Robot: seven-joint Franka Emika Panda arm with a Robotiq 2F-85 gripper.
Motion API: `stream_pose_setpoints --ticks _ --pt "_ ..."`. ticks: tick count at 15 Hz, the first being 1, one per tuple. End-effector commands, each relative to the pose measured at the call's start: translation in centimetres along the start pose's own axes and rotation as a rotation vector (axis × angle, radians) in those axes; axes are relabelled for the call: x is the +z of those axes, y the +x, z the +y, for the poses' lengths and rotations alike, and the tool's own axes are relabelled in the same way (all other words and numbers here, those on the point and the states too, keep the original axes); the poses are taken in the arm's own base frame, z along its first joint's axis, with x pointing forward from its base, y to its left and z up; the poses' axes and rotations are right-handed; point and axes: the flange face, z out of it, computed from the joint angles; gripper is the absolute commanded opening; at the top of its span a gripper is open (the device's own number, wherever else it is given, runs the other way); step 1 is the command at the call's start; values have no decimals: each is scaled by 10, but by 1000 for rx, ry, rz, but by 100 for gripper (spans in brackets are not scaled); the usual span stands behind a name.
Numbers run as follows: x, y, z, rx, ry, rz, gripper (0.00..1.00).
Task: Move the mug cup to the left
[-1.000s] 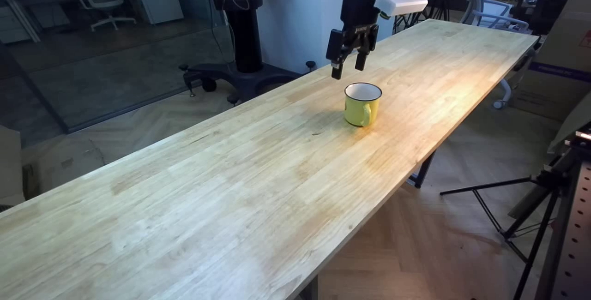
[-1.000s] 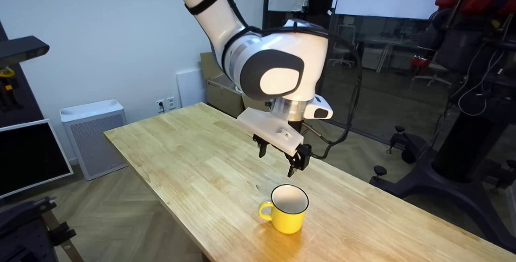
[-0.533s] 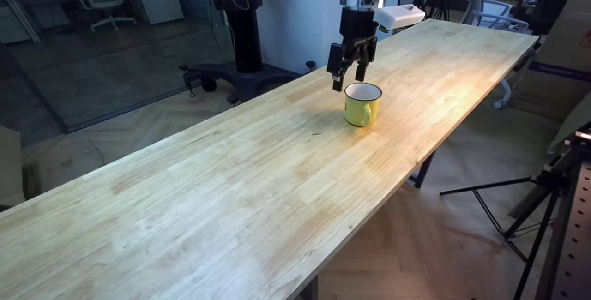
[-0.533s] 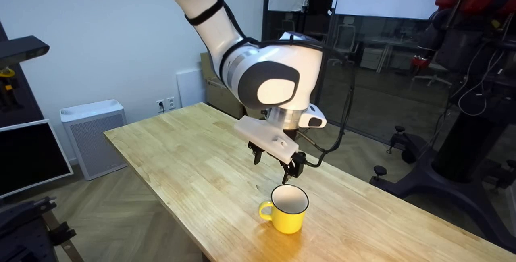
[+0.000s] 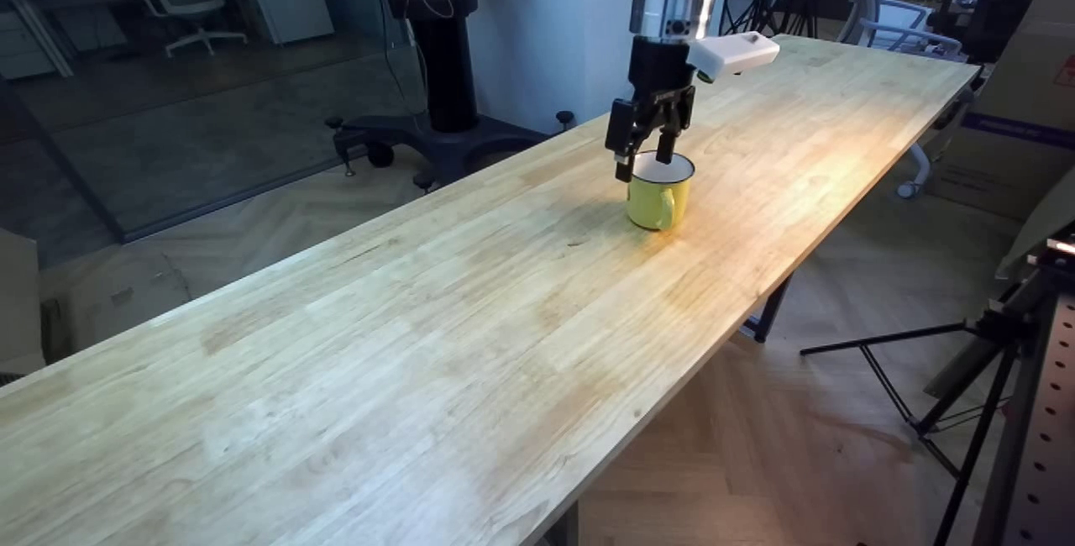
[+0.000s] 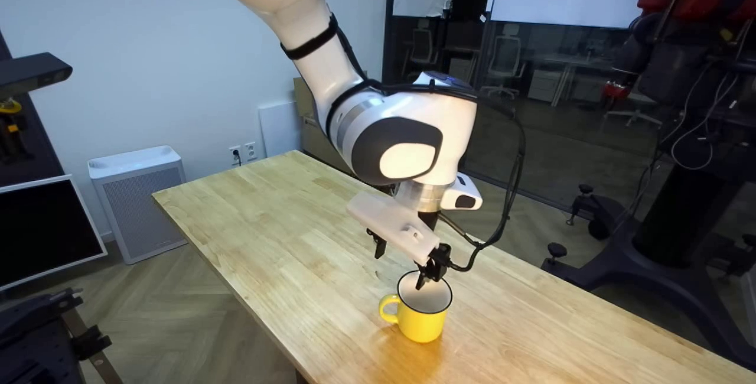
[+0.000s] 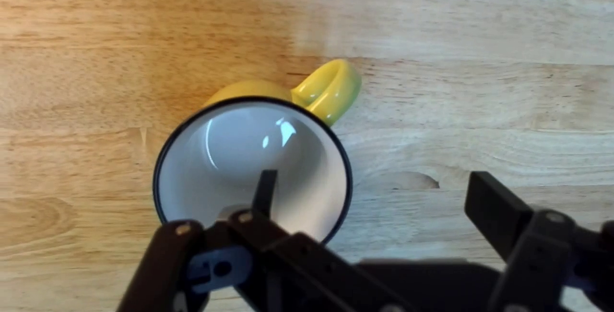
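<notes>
A glossy yellow enamel-style mug (image 6: pixel 422 316) stands upright on the wooden table (image 5: pixel 378 361), right by the jaws. Its inside is white with small bright reflections, a thin dark rim (image 7: pixel 349 173) circles the mouth, and the outside runs from warm yellow to greenish yellow between views. In the wrist view the loop handle (image 7: pixel 345 93) lies ahead of the jaws, in line with the gap between them. The gripper (image 7: pixel 371 182) is spread wide – one finger (image 7: pixel 265 192) over the mug's mouth, the opposite finger (image 7: pixel 496 209) outside its wall. I cannot tell whether either touches the mug, or whether the one over the mouth reaches below the rim.

The table's long edges pass on both sides of the jaws – the mug sits between them, apart from each. In an exterior view a long stretch of tabletop (image 5: pixel 319 412) runs from the jaws toward the foreground, and more reaches away behind them. Past one long edge stands a black wheeled pedestal (image 5: pixel 449 80); past the opposite edge, herringbone floor (image 6: pixel 201 313) shows, and a black tripod (image 5: pixel 999 326) stands well apart.
</notes>
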Motion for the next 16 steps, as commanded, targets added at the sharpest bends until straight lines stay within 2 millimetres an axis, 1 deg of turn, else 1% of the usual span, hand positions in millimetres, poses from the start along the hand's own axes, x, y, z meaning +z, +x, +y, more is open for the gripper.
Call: stream_pose_setpoints --ticks 1,3,6,7,8,9,10,12,16 --pt "8 -1 12 9 -10 1 100" --pt "14 0 17 4 -23 -6 100" --pt "20 1 18 -20 -41 -19 100" --pt "21 1 18 -29 -48 -19 77" --pt "22 2 18 -38 -57 -22 74" --pt "22 3 18 -50 -67 -22 68" --pt "21 4 18 -57 -74 -20 60" --pt "21 5 18 -73 -88 -18 45" --pt "22 6 16 -118 -111 -42 19"
